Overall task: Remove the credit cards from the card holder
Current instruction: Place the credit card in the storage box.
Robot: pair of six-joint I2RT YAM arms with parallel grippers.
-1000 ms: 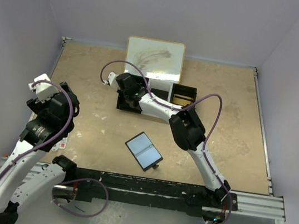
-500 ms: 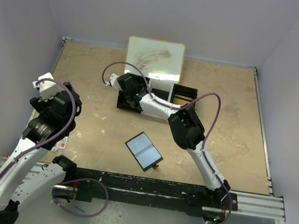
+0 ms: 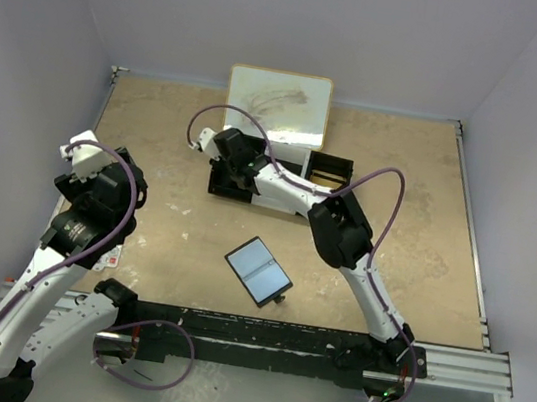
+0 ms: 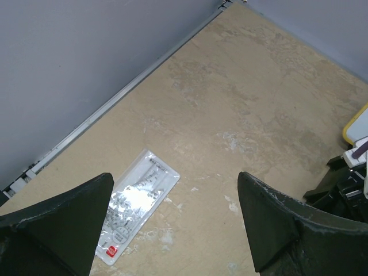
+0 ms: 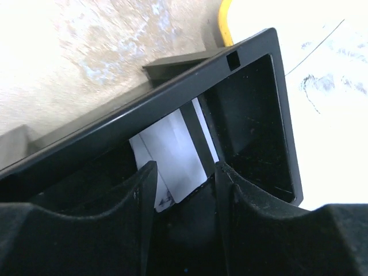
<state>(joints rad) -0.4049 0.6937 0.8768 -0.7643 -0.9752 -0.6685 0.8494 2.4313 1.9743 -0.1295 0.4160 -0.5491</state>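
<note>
While the right gripper [image 5: 183,172] hangs over the black tray [image 5: 172,86], its jaws have parted from pressed together to half spread, leaving a white card [image 5: 167,146] in a compartment; judged released. Card holder [image 3: 258,271]: open flat, mid-table, well apart from the tray. Left gripper [image 4: 172,230]: spread wide, empty, above a plastic packet [image 4: 135,201]. Surface: scuffed tan table [image 3: 418,213]; plain grey walls [image 3: 297,13].

The card holder [image 3: 258,271] lay on the table [image 3: 418,213], front and centre. Right behind it sat the tray [image 3: 329,170], and behind that, at the far edge, the whiteboard [image 3: 278,101]. A card [image 5: 172,152] lay inside the tray, beside a divider. Far left, a packet [image 4: 135,204] lay on the table.
</note>
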